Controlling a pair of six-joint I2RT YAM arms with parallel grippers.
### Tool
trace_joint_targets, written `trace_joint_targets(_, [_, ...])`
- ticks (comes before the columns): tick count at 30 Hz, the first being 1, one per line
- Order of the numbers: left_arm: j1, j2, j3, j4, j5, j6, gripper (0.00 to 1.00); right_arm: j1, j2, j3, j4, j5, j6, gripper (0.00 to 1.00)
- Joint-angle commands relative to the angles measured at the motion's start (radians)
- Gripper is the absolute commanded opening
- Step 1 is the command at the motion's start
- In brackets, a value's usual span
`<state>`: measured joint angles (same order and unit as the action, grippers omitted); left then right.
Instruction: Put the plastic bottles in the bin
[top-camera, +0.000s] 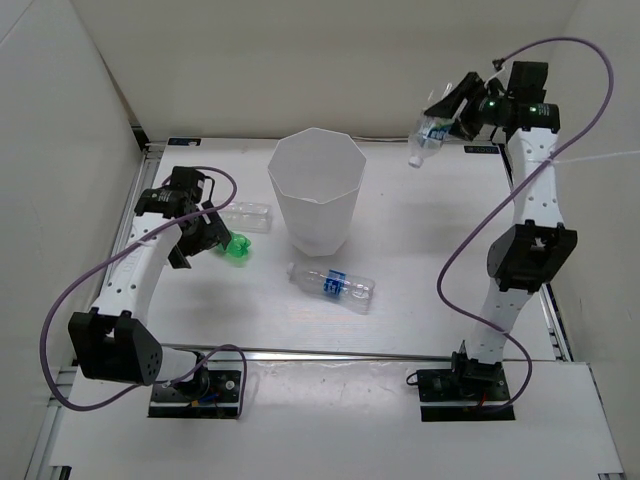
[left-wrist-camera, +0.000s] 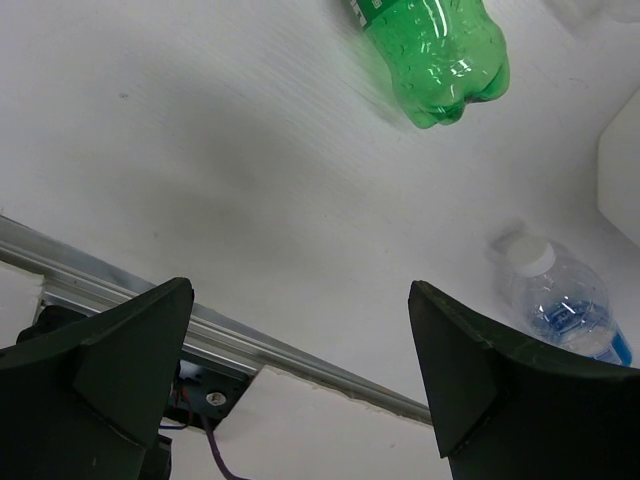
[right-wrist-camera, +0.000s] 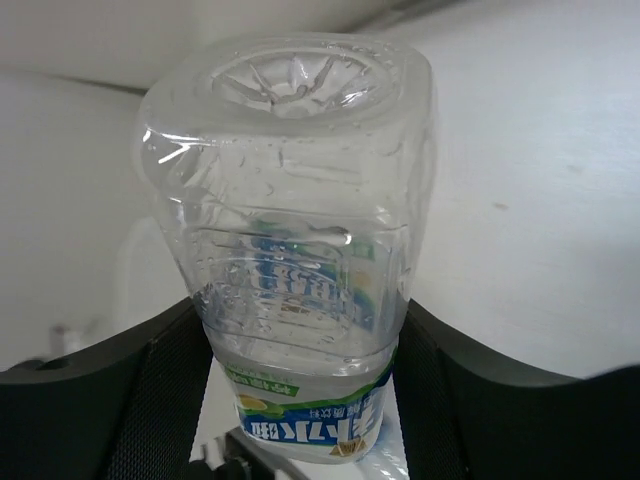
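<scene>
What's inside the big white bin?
Only its white inner walls show inside the bin. The bottom is hidden by the near wall, so something could lie there.

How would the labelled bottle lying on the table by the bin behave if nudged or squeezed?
The labelled bottle lies on its side, round-bodied, so a nudge would probably roll it. It looks empty, so likely light. Its thin clear walls may dent under a squeeze.
</scene>
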<state>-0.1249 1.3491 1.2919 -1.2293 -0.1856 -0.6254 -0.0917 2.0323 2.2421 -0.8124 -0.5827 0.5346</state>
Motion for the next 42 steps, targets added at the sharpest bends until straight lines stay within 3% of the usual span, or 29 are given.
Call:
trace_joint_targets(1, [0.005, -0.007, 0.04, 0.019, 0.017, -0.004, 1.0, 0.003, -0.081, 0.008, 0.224, -0.28, 0.175, 0.38])
trace_joint_targets(7, [0.005, -0.007, 0.04, 0.019, 0.017, -0.004, 1.0, 0.067, -0.102, 0.062, 0.382, -0.411, 0.315, 0.38])
trace_joint_targets(14, [0.005, -0.007, 0.049, 0.01, 0.017, -0.004, 1.0, 0.208, -0.103, 0.076, 0.433, -0.467, 0.318, 0.38])
trace_joint_targets(21, [0.005, -0.027, 0.049, -0.001, 0.035, -0.004, 1.0, 0.343, -0.112, 0.057, 0.34, -0.312, 0.078, 0.4])
trace_joint_targets(28, [0.005, -0.065, -0.002, -0.01, 0.044, -0.004, 1.0, 0.443, -0.078, 0.065, 0.306, -0.149, -0.059, 0.4])
trace_joint_targets(32, [0.005, -0.084, -0.013, -0.01, 0.044, -0.004, 1.0, 0.489, -0.057, 0.089, 0.279, -0.033, -0.166, 0.45])
trace_joint_targets(40, [0.005, -0.105, -0.022, -0.029, 0.034, 0.006, 1.0, 0.532, -0.006, 0.108, 0.259, 0.076, -0.214, 0.5])
trace_joint_targets(42, [0.005, -0.105, -0.031, -0.029, 0.034, 0.006, 1.0, 0.532, -0.006, 0.099, 0.249, 0.099, -0.214, 0.65])
